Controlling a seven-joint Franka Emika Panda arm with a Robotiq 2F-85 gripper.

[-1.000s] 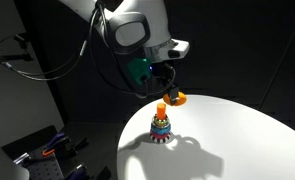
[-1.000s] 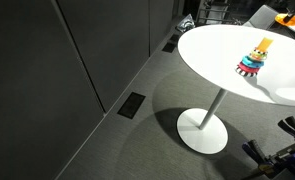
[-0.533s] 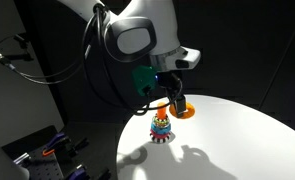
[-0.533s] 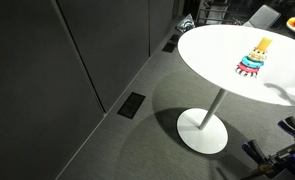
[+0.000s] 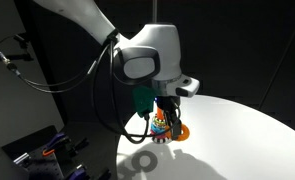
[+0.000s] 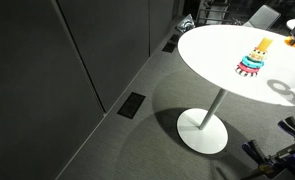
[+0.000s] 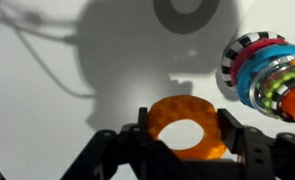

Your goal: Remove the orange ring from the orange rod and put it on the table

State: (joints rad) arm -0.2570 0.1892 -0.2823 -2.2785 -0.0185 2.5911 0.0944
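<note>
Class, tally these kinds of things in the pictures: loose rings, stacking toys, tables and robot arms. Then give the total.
Orange ring, held between the jaws: 1
Ring-stacking toy: 1
Round white table: 1
Robot arm: 1
Total: 4

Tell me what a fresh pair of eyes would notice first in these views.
The bright orange ring stands out first, gripped in the claw and hanging well above the white table, where it casts a round shadow. Next comes the colourful ring toy close beside it, its orange rod now bare at the top.
</note>
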